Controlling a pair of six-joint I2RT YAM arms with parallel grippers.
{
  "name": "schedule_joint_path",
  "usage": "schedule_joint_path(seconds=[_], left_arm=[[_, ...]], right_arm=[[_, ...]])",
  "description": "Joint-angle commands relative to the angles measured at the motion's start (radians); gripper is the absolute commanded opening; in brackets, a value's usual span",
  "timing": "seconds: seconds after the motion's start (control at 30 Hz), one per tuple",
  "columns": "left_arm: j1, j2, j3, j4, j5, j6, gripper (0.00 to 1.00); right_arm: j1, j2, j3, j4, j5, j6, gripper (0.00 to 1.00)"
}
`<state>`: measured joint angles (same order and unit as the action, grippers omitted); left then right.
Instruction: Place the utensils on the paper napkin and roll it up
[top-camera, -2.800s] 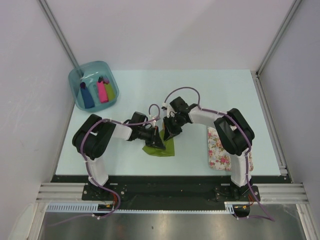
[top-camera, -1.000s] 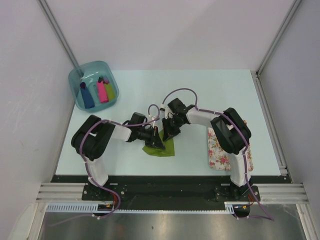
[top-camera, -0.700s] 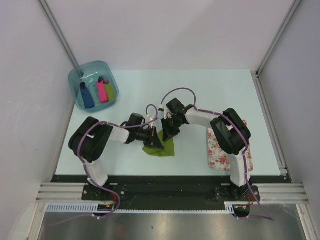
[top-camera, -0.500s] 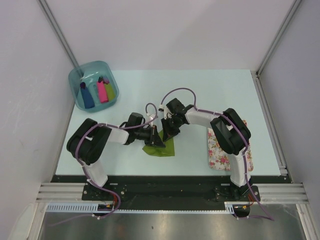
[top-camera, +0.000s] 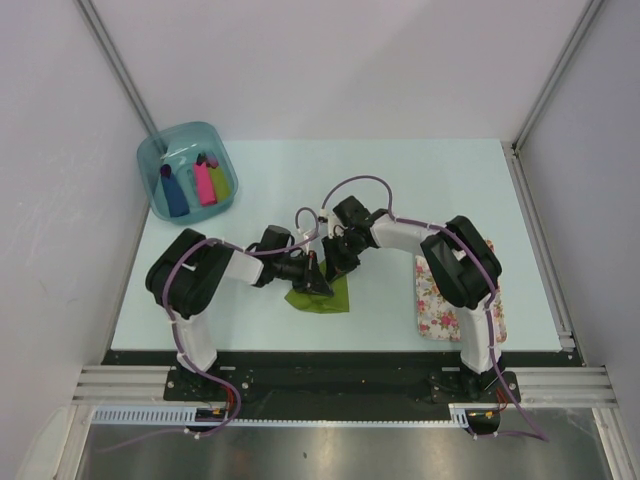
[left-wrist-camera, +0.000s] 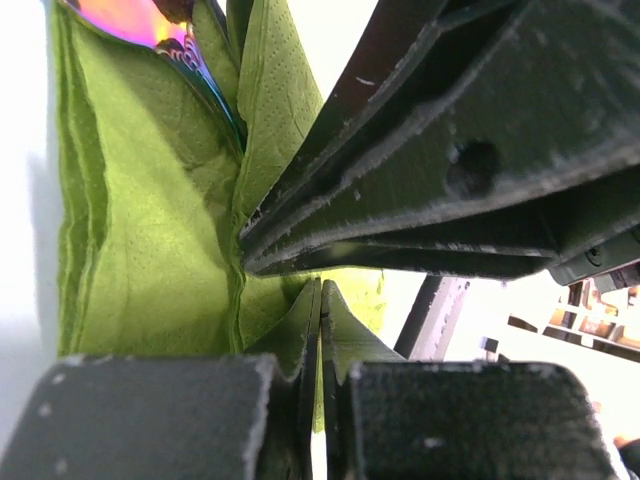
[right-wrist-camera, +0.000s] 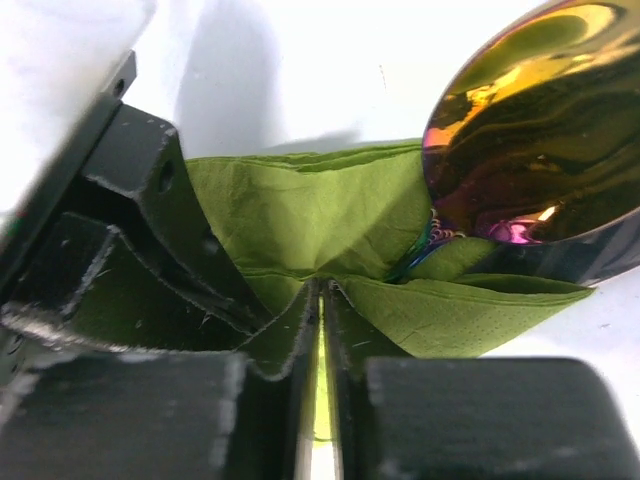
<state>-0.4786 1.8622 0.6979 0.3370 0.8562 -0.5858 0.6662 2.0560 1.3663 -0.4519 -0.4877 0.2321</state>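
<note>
Rolling partway: utensils (right-wrist-camera: 535, 120) tucked inside paper napkin (right-wrist-camera: 300, 215) fold; left fingers (left-wrist-camera: 150, 420), right fingers (right-wrist-camera: 120, 420) clenched on its edge (roll unfinished)

One green napkin (top-camera: 328, 294) out there, one spoon (right-wrist-camera: 540, 130) peeking from its folds, one floral mat (top-camera: 436, 296), one teal tub (top-camera: 183, 150), and three rolls (top-camera: 205, 181) inside it

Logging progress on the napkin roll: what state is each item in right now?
paper napkin: folded around the spoon, pinched from two sides
spoon: bowl sticking out of the napkin
left gripper: shut on the paper napkin
right gripper: shut on the paper napkin
floral mat: flat on the table
bin: holding three rolls
</note>
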Motion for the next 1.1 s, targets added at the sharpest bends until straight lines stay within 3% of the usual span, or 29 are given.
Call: schedule_joint_path(seconds=[0.0,0.17,0.37,0.9,1.07], left_arm=[[0.006,0.057,-0.005,-0.066,-0.083,0.064,0.00],[0.009,0.054,-0.003,-0.082,-0.083,0.083,0.00],[0.011,0.052,0.006,-0.082,-0.082,0.086,0.00],[0.026,0.042,0.005,-0.084,-0.080,0.087,0.00],[0.028,0.009,-0.006,-0.069,-0.060,0.081,0.04]], right_arm=[[-0.028,0.021,0.025,-0.010,0.069,-0.056,0.15],[-0.076,-0.056,0.066,0.012,-0.060,-0.004,0.24],[-0.060,-0.094,0.074,-0.016,-0.091,0.016,0.24],[0.009,0.012,-0.009,-0.044,0.063,-0.034,0.16],[0.024,0.049,-0.024,-0.051,0.123,-0.056,0.14]])
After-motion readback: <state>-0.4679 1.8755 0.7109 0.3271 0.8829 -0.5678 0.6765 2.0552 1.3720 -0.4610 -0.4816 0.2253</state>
